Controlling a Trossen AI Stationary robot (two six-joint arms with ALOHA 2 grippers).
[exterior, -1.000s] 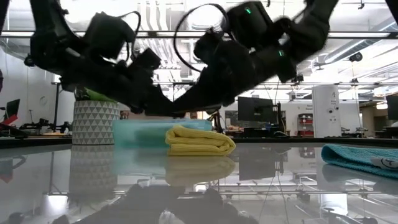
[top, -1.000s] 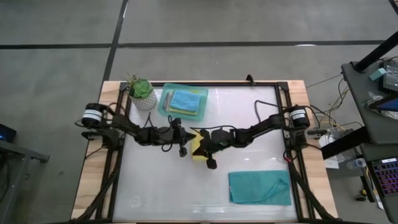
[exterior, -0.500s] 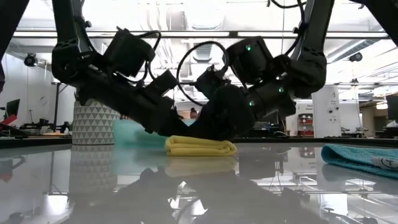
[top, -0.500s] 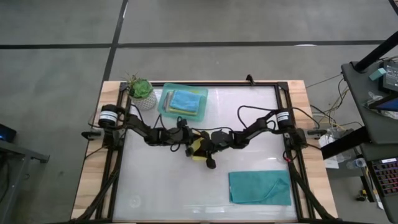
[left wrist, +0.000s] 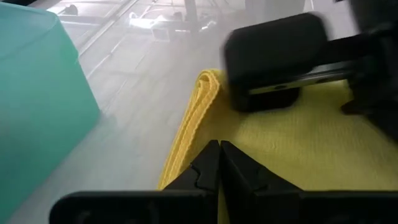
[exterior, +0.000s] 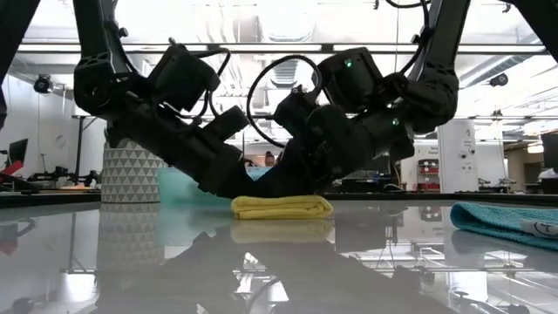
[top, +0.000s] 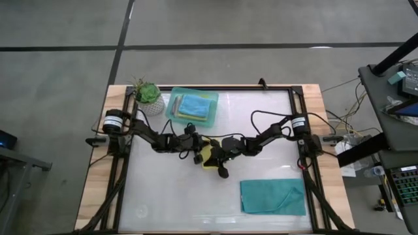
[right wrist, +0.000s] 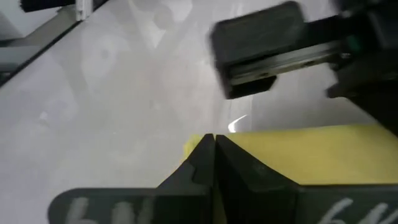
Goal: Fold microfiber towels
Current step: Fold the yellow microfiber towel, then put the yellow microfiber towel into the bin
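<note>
Yellow towel (top: pixel 208 154): folded into a flat, layered pad with a rounded fold edge; lies mid-worktop, between my two arms.
Left end effector (left wrist: pixel 219 163): my fingers are clenched together, tips pressed down on the yellow towel's upper face near its folded edge.
Right end effector (right wrist: pixel 213 155): my fingers are likewise clenched, tips resting on the same towel from the opposite side; nothing is gripped between them.
Teal towel (top: pixel 273 196): lies spread flat near the front right of the worktop (top: pixel 261 124), well apart from both arms; a pale tag at its edge shows in the low view, wording unreadable.
Tray (top: pixel 172 109): translucent mint-green, at the rear left; holds a stack of folded towels, blue-teal one (top: pixel 196 106) on top, a lime edge showing beneath.
Potted plant (top: pixel 148 97): just beside the tray, in a white patterned pot.
</note>
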